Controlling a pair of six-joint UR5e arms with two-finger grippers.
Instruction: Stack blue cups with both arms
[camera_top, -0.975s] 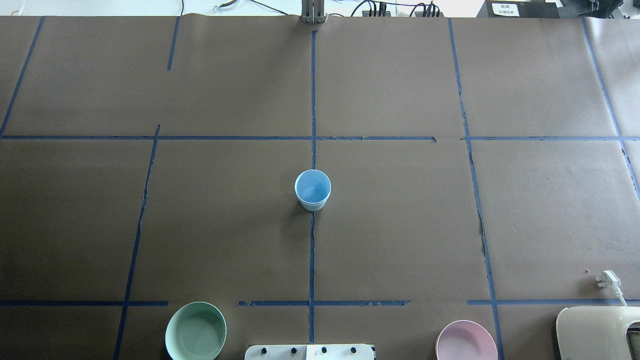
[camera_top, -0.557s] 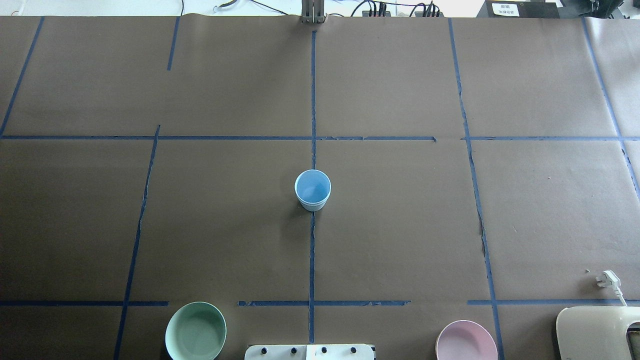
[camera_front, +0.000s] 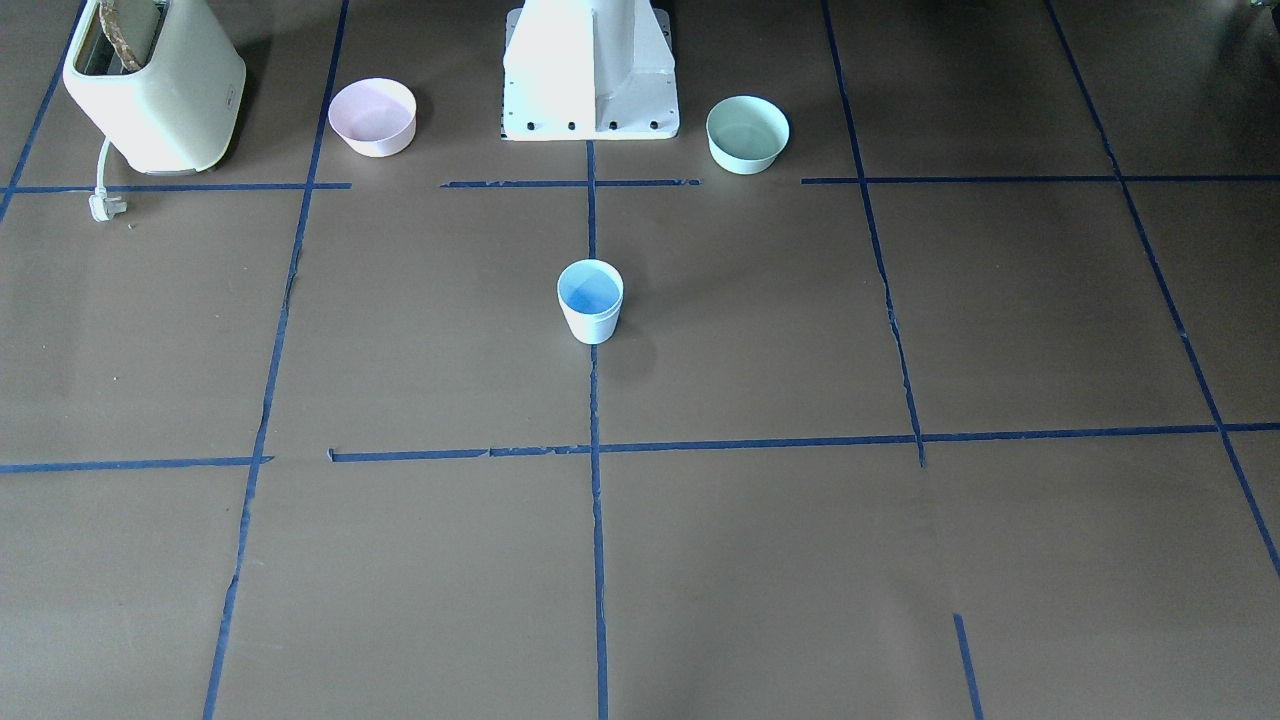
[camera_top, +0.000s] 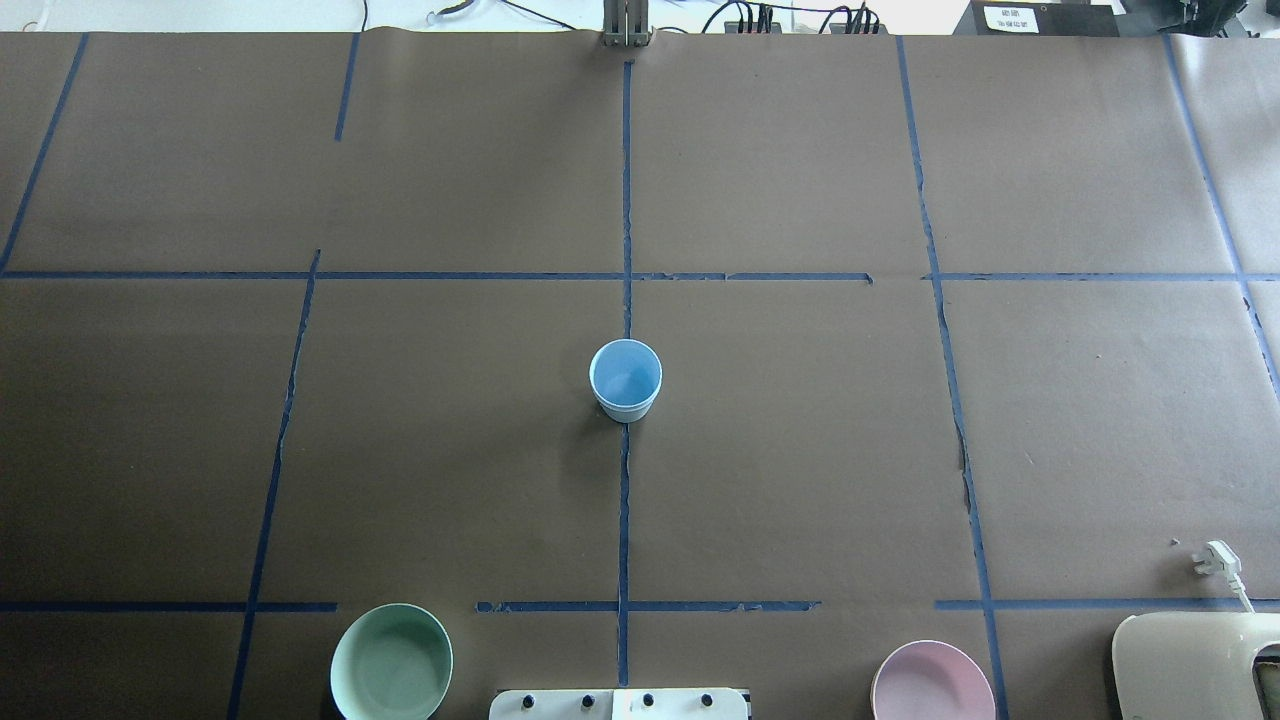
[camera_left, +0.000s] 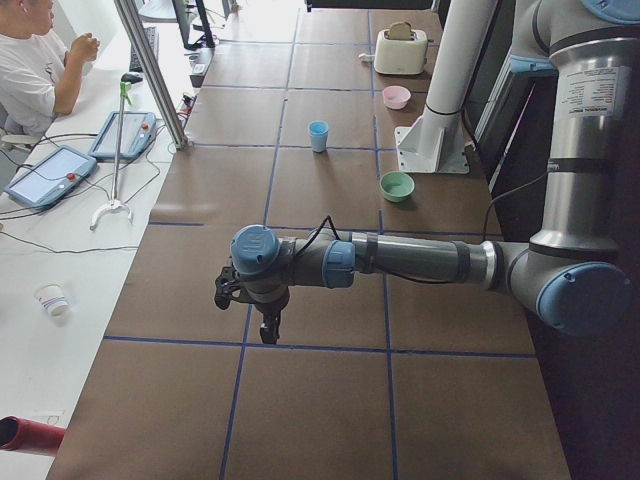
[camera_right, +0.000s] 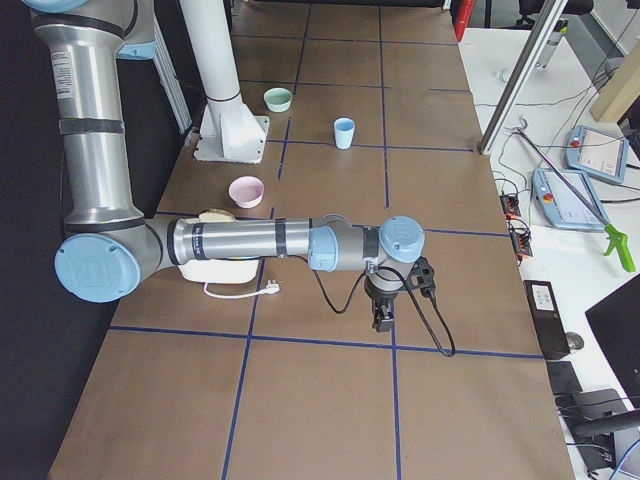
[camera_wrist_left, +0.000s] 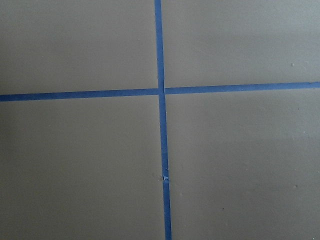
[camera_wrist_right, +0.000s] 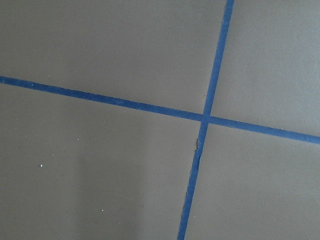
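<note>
The pale blue cups (camera_top: 625, 380) stand upright at the table's middle on the centre tape line. A double rim shows, as of one cup nested in the other; they also show in the front view (camera_front: 590, 300). Neither arm is in the overhead or front view. My left gripper (camera_left: 268, 330) shows only in the exterior left view, pointing down far from the cups. My right gripper (camera_right: 381, 318) shows only in the exterior right view, also pointing down and far from them. I cannot tell whether either is open or shut. Both wrist views show only brown table and blue tape.
A mint-green bowl (camera_top: 391, 663) and a pink bowl (camera_top: 932, 685) flank the white base pedestal (camera_front: 590, 70). A cream toaster (camera_front: 150, 85) with a loose plug (camera_top: 1215, 558) stands beyond the pink bowl. An operator sits beside the table in the exterior left view.
</note>
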